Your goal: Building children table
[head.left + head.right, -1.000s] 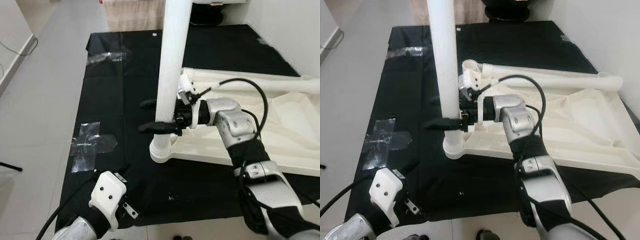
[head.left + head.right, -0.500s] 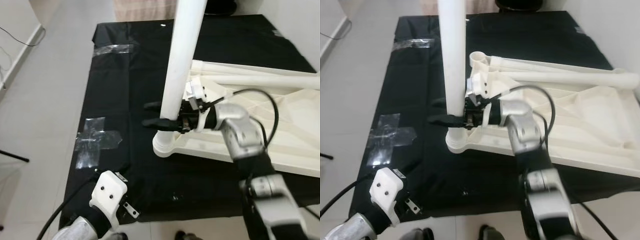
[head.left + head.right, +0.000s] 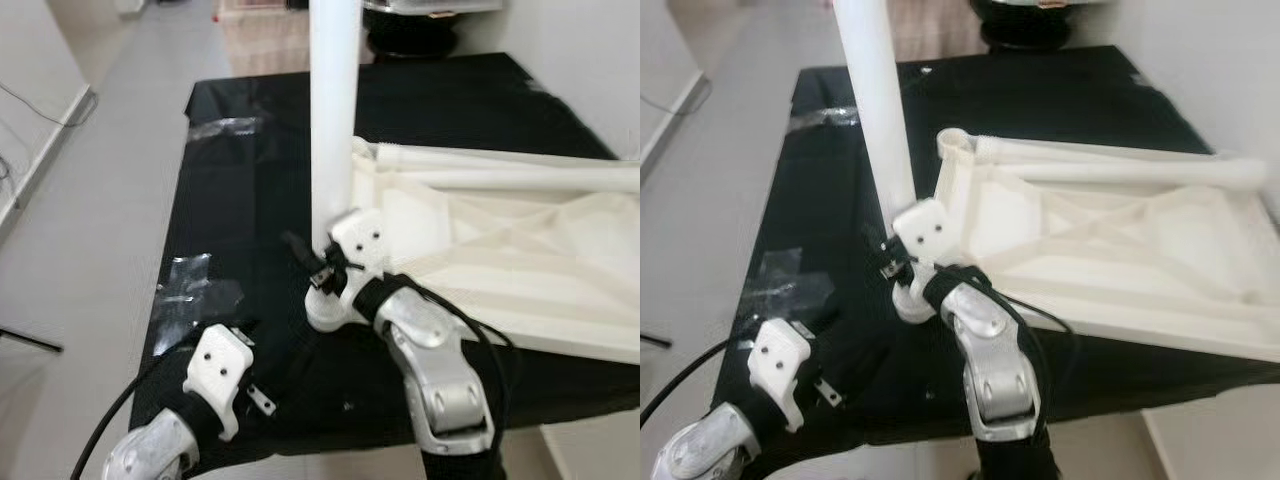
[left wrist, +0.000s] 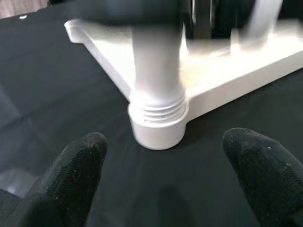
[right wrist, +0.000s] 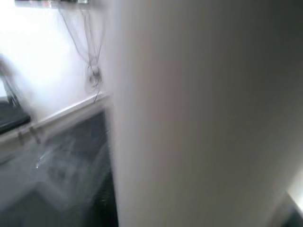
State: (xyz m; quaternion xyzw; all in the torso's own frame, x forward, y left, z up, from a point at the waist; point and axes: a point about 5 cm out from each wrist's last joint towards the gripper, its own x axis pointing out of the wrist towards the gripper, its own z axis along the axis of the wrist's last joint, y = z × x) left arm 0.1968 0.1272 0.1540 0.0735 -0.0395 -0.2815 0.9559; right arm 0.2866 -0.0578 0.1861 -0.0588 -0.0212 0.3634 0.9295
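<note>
right gripper (image 3: 318, 262) at centre frame clamps the white leg (image 3: 331, 120) just above its socket (image 4: 157, 126) in the upturned tabletop (image 3: 1110, 245) (threads show). turn it squarely — a tilt risks cross-threading, i judge. left gripper (image 4: 165, 161), lower left, hovers with fingers spread — black mat (image 3: 250, 180) beneath.

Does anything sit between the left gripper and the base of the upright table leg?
Nothing visible does. The left gripper faces the table leg where it enters the corner socket, with only bare black mat between them.
</note>
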